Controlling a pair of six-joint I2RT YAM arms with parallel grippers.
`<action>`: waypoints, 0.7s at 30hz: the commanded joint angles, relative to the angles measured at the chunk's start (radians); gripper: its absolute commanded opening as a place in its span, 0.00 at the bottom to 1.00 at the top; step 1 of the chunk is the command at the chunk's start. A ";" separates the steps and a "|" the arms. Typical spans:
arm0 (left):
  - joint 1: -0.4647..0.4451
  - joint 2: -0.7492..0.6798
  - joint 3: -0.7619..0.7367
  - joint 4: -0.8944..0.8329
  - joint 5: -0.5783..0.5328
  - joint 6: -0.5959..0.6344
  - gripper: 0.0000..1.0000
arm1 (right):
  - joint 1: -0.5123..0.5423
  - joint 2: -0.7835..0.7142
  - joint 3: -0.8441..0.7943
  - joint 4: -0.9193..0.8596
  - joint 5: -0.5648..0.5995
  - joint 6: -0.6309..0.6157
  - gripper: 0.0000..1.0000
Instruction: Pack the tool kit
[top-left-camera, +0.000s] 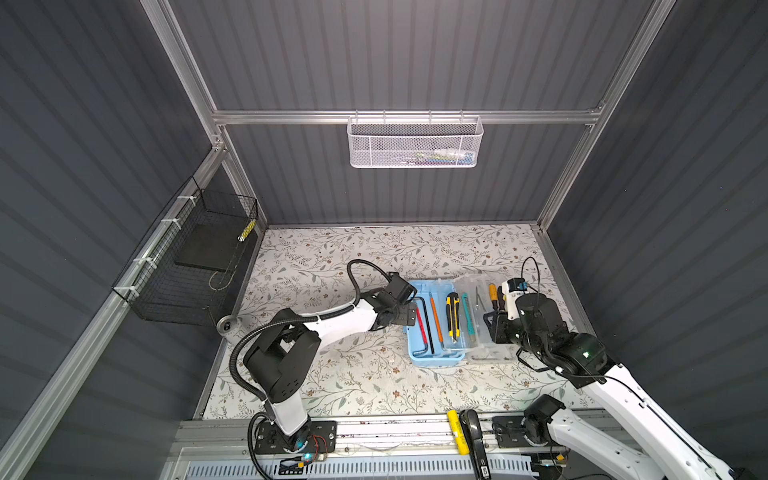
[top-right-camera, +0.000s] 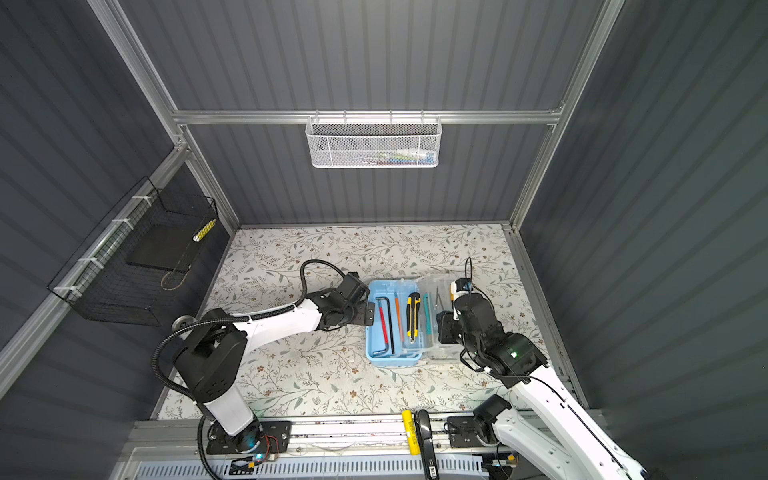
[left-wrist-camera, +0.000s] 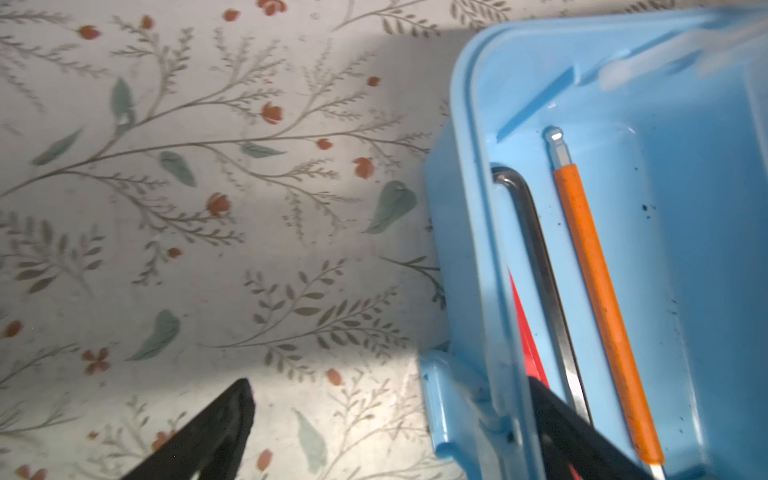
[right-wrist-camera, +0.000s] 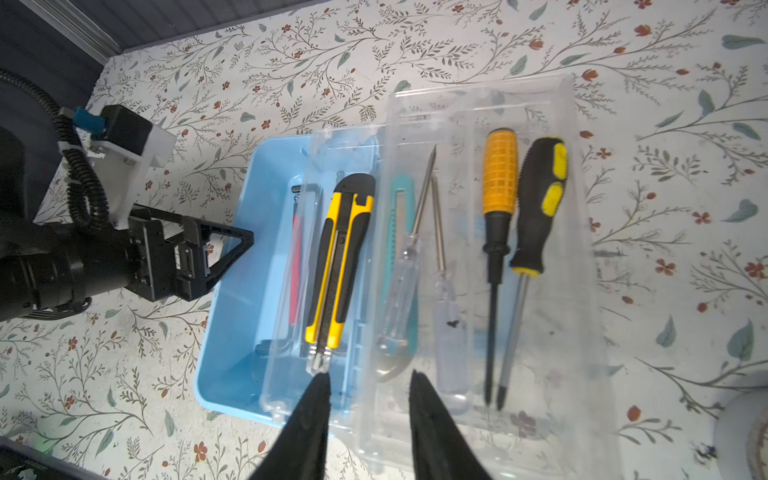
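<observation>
The tool kit (top-left-camera: 432, 360) sat open near the middle of the floral bench (top-left-camera: 332, 257). In both top views its clear lid (top-left-camera: 494, 353) lay flat on the right of the light blue base.

A black hex key (left-wrist-camera: 536, 257) and an orange-sleeved key (left-wrist-camera: 598, 291) lay along the base's floor. A yellow-and-black utility knife (right-wrist-camera: 340, 257) rested in a clear tray over the base. Two screwdrivers (right-wrist-camera: 498, 187) lay side by side in the lid.

The left gripper (left-wrist-camera: 395, 415) was spread as wide as it goes and held nothing. It straddled the left wall of the base, with one finger (left-wrist-camera: 582, 440) inside the box and the other over the bare bench.

The right gripper (right-wrist-camera: 368, 380) hung over the clear lid. Its jaws stood partly apart. Clear plastic showed in the gap, but it lay below the fingers and they did not pinch it.
</observation>
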 joint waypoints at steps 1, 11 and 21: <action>0.061 -0.060 -0.068 -0.101 -0.092 0.037 0.99 | -0.031 0.009 0.012 0.006 -0.045 -0.038 0.36; 0.098 -0.215 -0.019 -0.111 -0.015 0.105 0.99 | -0.264 0.032 -0.045 0.104 -0.283 -0.053 0.36; 0.243 -0.311 -0.065 -0.172 -0.089 0.209 0.88 | -0.477 0.098 -0.124 0.154 -0.389 -0.032 0.35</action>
